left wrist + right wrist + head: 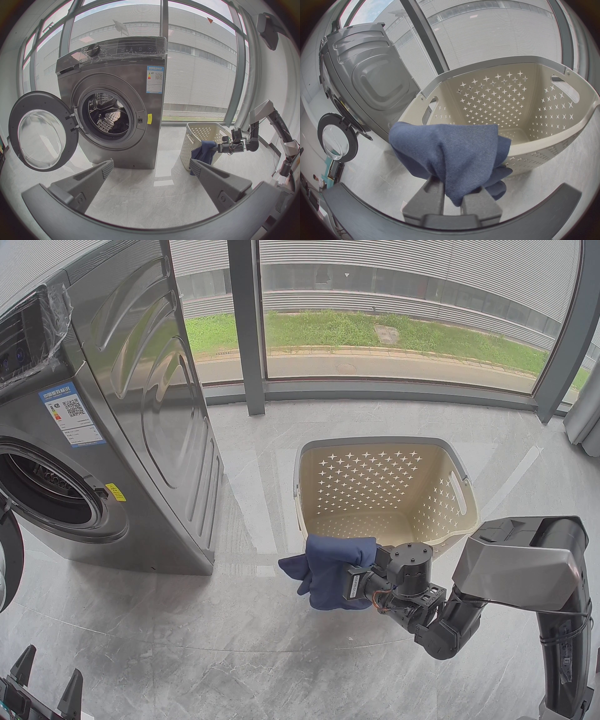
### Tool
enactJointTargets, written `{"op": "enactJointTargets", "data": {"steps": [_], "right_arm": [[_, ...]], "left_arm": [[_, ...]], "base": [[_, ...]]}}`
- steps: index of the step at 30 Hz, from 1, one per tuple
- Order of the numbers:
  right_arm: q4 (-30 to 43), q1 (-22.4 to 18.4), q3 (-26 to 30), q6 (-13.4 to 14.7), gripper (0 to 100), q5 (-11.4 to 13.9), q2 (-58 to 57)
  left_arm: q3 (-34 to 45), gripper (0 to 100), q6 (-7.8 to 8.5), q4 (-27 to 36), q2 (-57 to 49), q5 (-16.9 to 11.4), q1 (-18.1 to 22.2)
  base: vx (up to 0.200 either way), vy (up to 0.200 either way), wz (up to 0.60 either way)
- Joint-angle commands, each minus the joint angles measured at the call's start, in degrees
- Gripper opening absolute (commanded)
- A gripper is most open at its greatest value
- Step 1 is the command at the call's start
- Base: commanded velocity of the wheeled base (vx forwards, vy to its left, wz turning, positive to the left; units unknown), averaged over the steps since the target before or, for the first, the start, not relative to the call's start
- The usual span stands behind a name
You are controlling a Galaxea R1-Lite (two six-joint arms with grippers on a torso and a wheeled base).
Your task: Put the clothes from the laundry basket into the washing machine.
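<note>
A dark blue cloth (328, 571) hangs in the air at the near left corner of the cream laundry basket (462, 490), pinched by my right gripper (350, 582), which is shut on it. In the right wrist view the cloth (450, 153) drapes over both fingers (429, 200), with the basket (547, 147) behind it showing no clothes inside. The grey washing machine (125, 421) stands at the left with its drum (107, 115) open and its door (40, 131) swung aside. My left gripper (150, 167) is low at the near left, open and holding nothing, pointing toward the machine.
Pale marble floor (219, 640) lies bare between the basket and the machine. A glass window wall with a grey post (247, 327) runs along the far side. A curtain edge (584, 415) hangs at the far right.
</note>
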Motion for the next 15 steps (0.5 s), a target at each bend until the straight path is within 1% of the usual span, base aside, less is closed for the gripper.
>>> {"op": "enactJointTargets", "data": {"steps": [1, 6, 9, 10, 11, 13, 15], "right_arm": [[-1.42, 0.44, 3.73, 0.01, 0, 0.07, -2.72], [-3.09, 1.41, 9.97, -0.08, 0, -0.01, -11.25], [-3.09, 2.02, 12.69, -0.08, 0, -0.01, -18.46], [-3.09, 2.02, 12.69, -0.08, 0, -0.01, -18.46], [-3.09, 2.46, 14.01, -0.16, 0, 0.51, -23.38], [-3.00, 2.99, 15.51, -0.16, 0, 1.04, -28.21], [-3.09, 3.16, 17.00, -0.08, 0, 2.27, -32.61]], "left_arm": [[0.92, 100, -0.22, -0.01, -0.93, 0.09, 0.00], [0.92, 100, -0.22, -0.01, -0.93, 0.09, 0.00], [0.92, 100, -0.22, -0.01, -0.93, 0.09, 0.00], [0.92, 100, -0.22, -0.01, -0.93, 0.09, 0.00], [0.92, 100, -0.22, -0.01, -0.93, 0.09, 0.00], [0.92, 100, -0.22, -0.01, -0.93, 0.09, 0.00], [0.92, 100, -0.22, -0.01, -0.93, 0.09, 0.00]], "base": [[0.000, 0.000, 0.00], [0.000, 0.000, 0.00], [0.000, 0.000, 0.00], [0.000, 0.000, 0.00], [0.000, 0.000, 0.00], [0.000, 0.000, 0.00], [0.000, 0.000, 0.00]]}}
